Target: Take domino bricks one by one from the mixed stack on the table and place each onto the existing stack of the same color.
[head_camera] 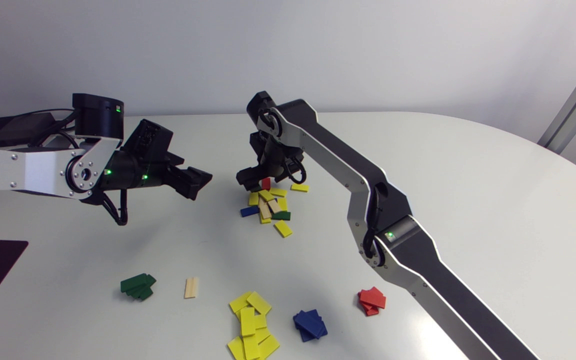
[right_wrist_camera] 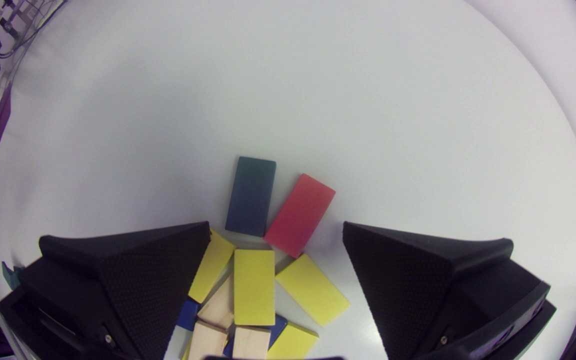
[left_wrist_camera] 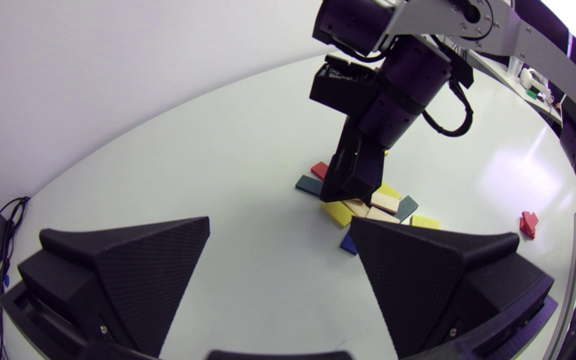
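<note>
Yellow bricks (head_camera: 251, 325) sprawled closest, at the counter's (head_camera: 468, 175) near edge: roughly seven, loosely heaped. Beside them sat four more sorted groups: a blue stack (head_camera: 310, 325), a red stack (head_camera: 372, 301), a green stack (head_camera: 138, 286) and one wood brick (head_camera: 191, 287) lying alone. Further back lay the mixed stack (head_camera: 269, 205), its flat rectangular bricks overlapping at all angles. It was mostly yellow, with three wood bricks, one red brick (right_wrist_camera: 299, 215), one dark brick (right_wrist_camera: 250, 196), and some blue and green showing. Right jaws stood wide apart, gripping nothing, low over the stack's far end — one yellow brick (right_wrist_camera: 254, 286) lay between them, the red and dark bricks just ahead. Left jaws, also wide and empty, hung above the counter to the stack's left, well apart from it.
</note>
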Controlling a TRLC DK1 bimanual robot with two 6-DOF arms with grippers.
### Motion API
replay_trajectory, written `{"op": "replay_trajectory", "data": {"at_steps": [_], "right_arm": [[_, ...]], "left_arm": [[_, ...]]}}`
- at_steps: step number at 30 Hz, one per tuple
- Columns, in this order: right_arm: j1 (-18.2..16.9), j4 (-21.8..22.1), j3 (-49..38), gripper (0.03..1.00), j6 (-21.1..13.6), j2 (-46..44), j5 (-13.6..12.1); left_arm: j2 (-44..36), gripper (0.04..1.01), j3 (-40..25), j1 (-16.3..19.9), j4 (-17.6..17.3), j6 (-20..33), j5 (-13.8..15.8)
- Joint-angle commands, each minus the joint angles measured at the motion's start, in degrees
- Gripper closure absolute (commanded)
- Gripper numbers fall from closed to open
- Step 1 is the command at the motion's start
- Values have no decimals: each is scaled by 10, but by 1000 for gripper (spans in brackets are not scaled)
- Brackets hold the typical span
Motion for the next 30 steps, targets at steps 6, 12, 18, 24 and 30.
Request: {"op": "replay_trajectory", "data": {"at_steps": [6, 12, 18, 24, 30], "right_arm": [[7, 16, -22, 118, 14, -23, 11], [10, 17, -30, 118, 14, -26, 17], [15, 12, -43, 118, 13, -30, 21], [15, 10, -44, 118, 14, -30, 28], [16, 10, -44, 120, 17, -30, 38]], "left_arm": [[-7, 43, -23, 6, 12, 5, 5], [-13, 43, -29, 7, 12, 5, 6], [-17, 43, -31, 7, 12, 5, 6], [-20, 43, -32, 7, 12, 4, 6], [-22, 43, -35, 7, 13, 4, 7]]}}
